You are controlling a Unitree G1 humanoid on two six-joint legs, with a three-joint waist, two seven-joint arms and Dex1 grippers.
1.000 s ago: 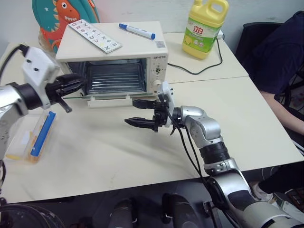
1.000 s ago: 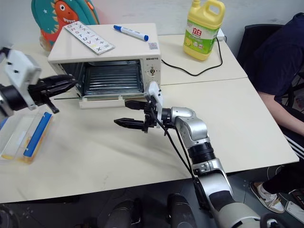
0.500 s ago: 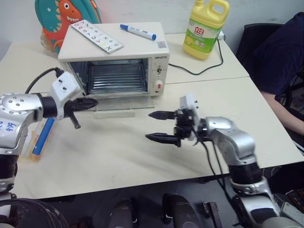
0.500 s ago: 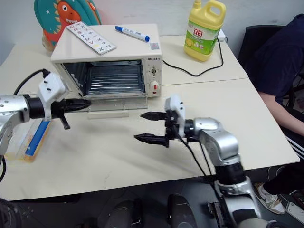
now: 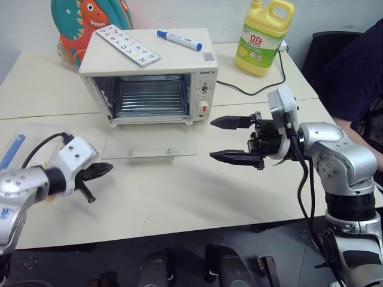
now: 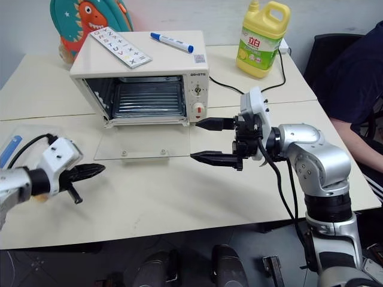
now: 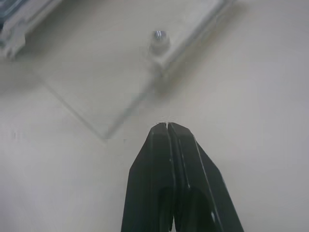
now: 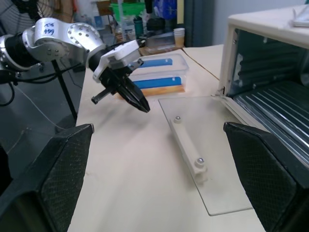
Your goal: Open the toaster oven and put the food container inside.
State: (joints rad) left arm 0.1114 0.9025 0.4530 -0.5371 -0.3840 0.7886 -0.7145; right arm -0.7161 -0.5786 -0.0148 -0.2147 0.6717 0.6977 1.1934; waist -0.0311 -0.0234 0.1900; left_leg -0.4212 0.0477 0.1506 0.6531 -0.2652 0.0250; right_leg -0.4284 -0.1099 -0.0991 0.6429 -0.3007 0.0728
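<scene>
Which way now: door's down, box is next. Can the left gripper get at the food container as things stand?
Probably yes. The food container sits just beside the left gripper with bare table between, but the gripper is shut and must open first.

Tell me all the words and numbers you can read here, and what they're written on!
"立白": yellow bottle label.
Letter card on the toaster oven: rows of letters; "X" and "Y" are legible.
Oven brand beside the door: too small.
Left arm's sticker: blurred digits.
Marker: no readable print.
</scene>
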